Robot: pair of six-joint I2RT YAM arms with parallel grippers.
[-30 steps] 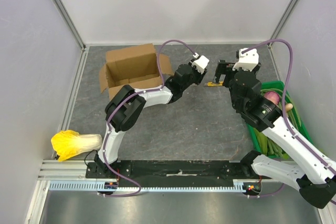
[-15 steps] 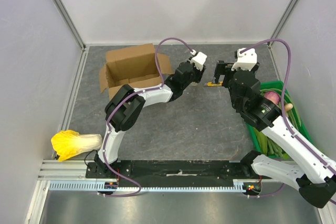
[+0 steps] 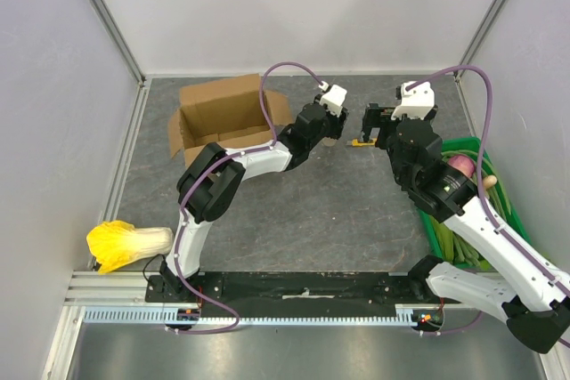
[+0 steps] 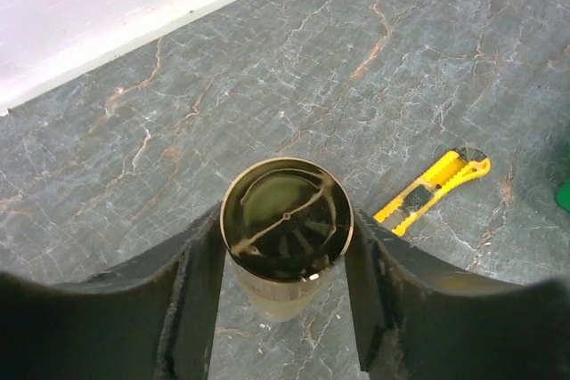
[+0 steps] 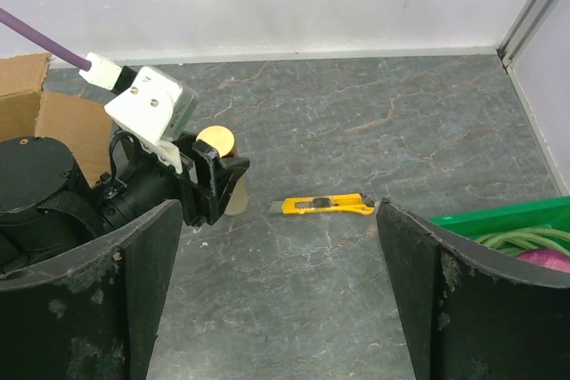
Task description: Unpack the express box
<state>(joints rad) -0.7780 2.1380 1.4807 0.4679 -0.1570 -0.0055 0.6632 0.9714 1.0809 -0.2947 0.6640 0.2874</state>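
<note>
The express box (image 3: 227,117) is an open brown carton at the back left with its flaps spread; its corner shows in the right wrist view (image 5: 27,104). My left gripper (image 4: 287,230) is opening around a small pale jar with a gold lid (image 4: 287,218), which stands upright on the table right of the box. The jar (image 5: 218,141) and left gripper (image 5: 207,186) also show in the right wrist view. My right gripper (image 5: 278,220) is open and empty above the table. It faces the left gripper (image 3: 328,129) from the right.
A yellow utility knife (image 3: 361,141) lies flat between the grippers, just right of the jar (image 4: 432,189) (image 5: 322,206). A green crate of vegetables (image 3: 463,202) stands at the right edge. A yellow-green cabbage (image 3: 129,245) lies at the near left.
My left wrist has shifted slightly back and to the left with the jar between its fingers. The right arm has barely moved.
</note>
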